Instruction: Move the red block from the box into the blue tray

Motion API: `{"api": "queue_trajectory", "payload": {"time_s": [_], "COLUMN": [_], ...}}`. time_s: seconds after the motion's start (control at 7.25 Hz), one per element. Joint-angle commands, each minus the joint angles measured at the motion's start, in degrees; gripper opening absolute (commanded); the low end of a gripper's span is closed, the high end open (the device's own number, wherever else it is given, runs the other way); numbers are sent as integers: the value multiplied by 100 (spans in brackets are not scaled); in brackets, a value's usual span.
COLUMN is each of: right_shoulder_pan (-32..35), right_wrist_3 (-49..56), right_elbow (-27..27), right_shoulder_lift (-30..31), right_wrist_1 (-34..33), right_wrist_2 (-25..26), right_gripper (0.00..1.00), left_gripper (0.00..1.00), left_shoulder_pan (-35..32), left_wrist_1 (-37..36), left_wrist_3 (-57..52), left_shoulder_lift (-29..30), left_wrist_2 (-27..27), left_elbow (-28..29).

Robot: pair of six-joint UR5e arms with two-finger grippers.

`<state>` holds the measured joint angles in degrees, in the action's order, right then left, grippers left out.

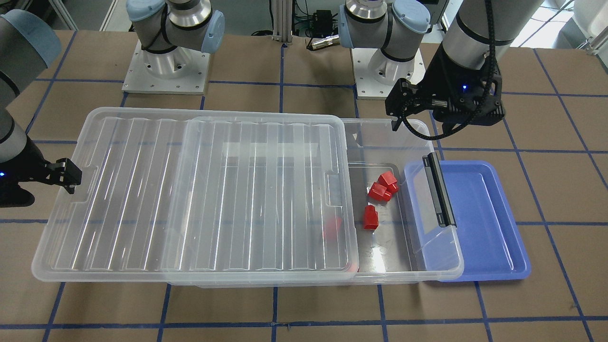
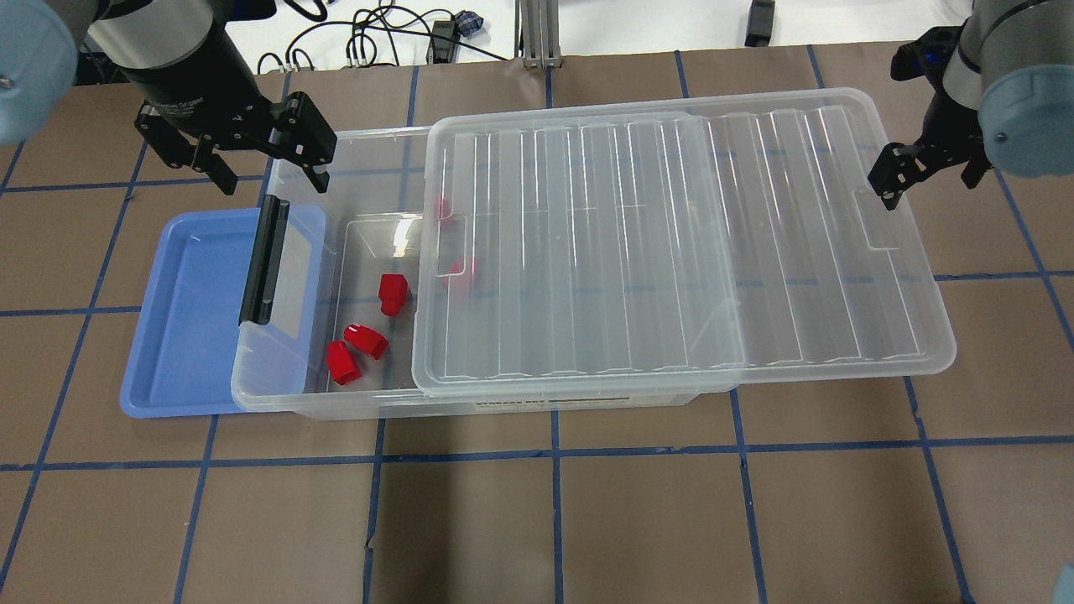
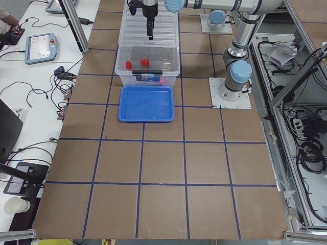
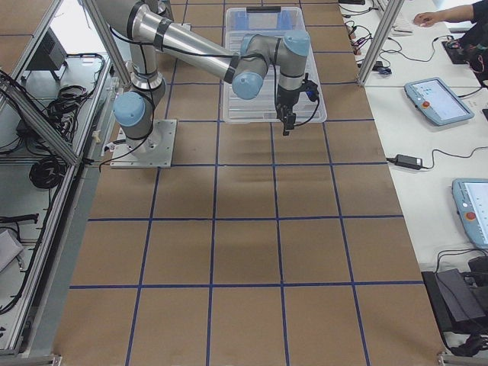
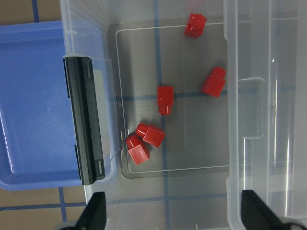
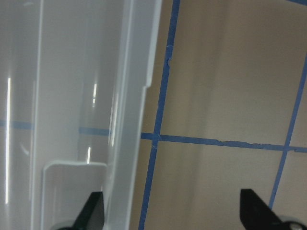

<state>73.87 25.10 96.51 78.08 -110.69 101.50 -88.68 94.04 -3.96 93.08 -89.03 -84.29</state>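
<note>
Five red blocks [image 2: 393, 294] [image 2: 366, 340] [image 2: 342, 362] lie in the open left end of the clear box [image 2: 277, 394]. Two of them show blurred through its lid [image 2: 671, 252], which is slid toward my right. The left wrist view shows the blocks [image 5: 165, 99] from above. The blue tray [image 2: 193, 319] lies partly under the box's end with the black clip handle [image 2: 264, 260], and nothing lies in it. My left gripper [image 2: 270, 168] is open and empty above the box's left end. My right gripper [image 2: 927, 172] is open, one finger on each side of the lid's right edge [image 6: 129, 143].
The table is brown paper with blue tape lines [image 2: 554, 457]. The arm bases [image 1: 166, 66] stand on the near side of the box. The lid overhangs the box well past its right end. Cables lie beyond the table's far edge [image 2: 377, 42].
</note>
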Motion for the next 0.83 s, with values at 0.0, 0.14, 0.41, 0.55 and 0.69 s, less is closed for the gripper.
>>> {"api": "queue_trajectory", "payload": {"time_s": [0.0,0.14,0.41,0.55,0.69], "right_shoulder_pan": [-4,-13,-126,-205,-215], "right_wrist_3": [12,21,231,415,425], "right_elbow": [-10,-10,-10,-10,-10], "right_shoulder_lift": [-4,-4,-4,-4,5], "right_wrist_1": [-5,-5,-49,-145,-146], "right_wrist_2": [89,107,195,195,195], "right_gripper": [100,100,100,100,100], "left_gripper": [100,100,100,100,100], "left_shoulder_pan": [0,0,0,0,0], "left_wrist_1": [0,0,0,0,0], "left_wrist_3": [0,0,0,0,0], "left_shoulder_lift": [0,0,0,0,0], "left_wrist_2": [0,0,9,9,9], "left_elbow": [0,0,0,0,0]}}
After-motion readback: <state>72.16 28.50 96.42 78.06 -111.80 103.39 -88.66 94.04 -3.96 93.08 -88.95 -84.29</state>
